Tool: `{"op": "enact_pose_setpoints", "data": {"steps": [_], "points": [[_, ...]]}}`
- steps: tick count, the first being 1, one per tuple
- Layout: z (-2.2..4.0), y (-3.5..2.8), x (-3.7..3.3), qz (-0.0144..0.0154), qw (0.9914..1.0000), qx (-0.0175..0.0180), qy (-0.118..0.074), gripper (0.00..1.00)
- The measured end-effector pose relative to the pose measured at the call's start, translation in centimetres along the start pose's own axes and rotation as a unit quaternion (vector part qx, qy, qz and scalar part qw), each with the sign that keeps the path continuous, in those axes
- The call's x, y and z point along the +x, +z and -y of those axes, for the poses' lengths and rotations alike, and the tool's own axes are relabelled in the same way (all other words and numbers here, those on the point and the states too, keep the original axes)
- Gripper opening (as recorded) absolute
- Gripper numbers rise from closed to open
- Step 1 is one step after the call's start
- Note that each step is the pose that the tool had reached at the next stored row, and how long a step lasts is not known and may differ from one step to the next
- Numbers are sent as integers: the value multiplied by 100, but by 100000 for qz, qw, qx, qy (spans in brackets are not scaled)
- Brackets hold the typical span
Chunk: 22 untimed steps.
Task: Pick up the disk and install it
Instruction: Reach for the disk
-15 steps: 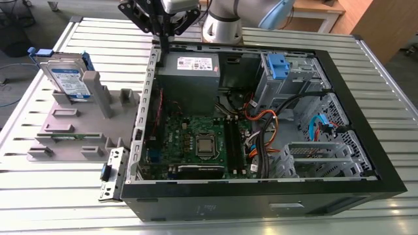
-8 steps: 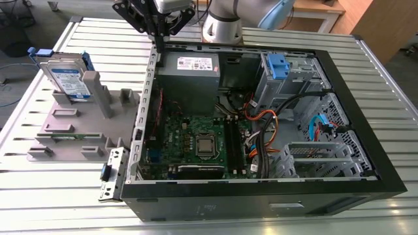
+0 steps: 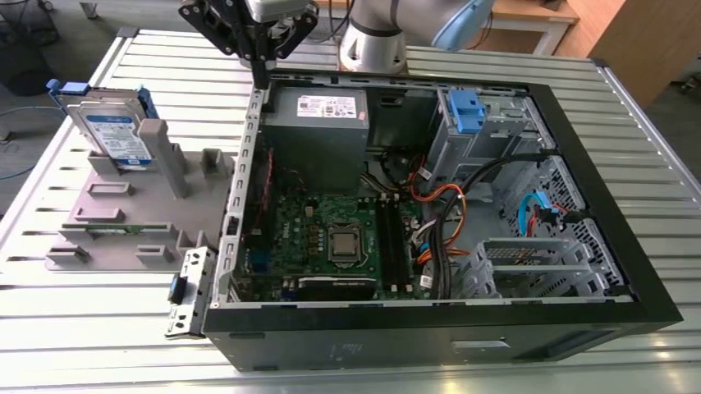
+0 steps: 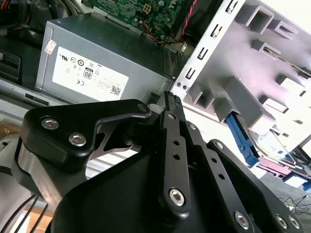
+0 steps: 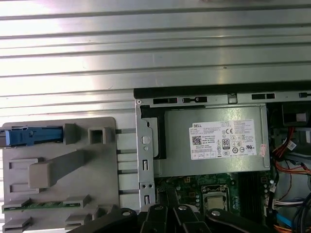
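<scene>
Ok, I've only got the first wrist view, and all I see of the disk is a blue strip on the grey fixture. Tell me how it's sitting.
Observer: The disk stands upright on edge in the grey fixture, with its label face showing in the exterior view.
Operator: Now give me the hand.
Observer: The hand is shut and empty. It hangs over the wall of the computer case that faces the fixture, by the power supply and apart from the disk.
Operator: Point me to the bay.
Observer: A drive cage with a blue latch sits to the exterior view's right of the power supply.
</scene>
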State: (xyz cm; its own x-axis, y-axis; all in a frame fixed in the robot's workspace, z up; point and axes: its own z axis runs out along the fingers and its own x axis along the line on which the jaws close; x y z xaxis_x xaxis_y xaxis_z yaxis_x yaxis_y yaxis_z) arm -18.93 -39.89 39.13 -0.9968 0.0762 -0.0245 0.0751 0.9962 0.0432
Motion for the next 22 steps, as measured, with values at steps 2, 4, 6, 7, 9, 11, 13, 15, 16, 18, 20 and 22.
{"op": "enact_pose_setpoints", "data": {"steps": [2, 4, 6, 7, 9, 11, 13, 15, 16, 18, 20, 22], "points": [[2, 0, 20, -1, 100000, 4, -4, 11], [3, 0, 37, -2, 100000, 4, -5, 11], [4, 0, 55, -1, 100000, 2, -2, 11], [5, 0, 63, -1, 100000, 3, -4, 11], [6, 0, 80, -1, 100000, 4, -3, 11], [7, 1, 94, -1, 100000, 4, -5, 11], [7, 1, 103, 2, 100000, -1, -3, 11], [8, 0, 104, -5, 100000, 7, -13, 11], [8, 0, 105, -6, 100000, 5, -8, 11], [8, 0, 105, -4, 100000, 5, -2, 11], [9, 0, 112, -2, 100000, 4, -4, 11], [9, 0, 113, -2, 100000, 3, -2, 11]]}}
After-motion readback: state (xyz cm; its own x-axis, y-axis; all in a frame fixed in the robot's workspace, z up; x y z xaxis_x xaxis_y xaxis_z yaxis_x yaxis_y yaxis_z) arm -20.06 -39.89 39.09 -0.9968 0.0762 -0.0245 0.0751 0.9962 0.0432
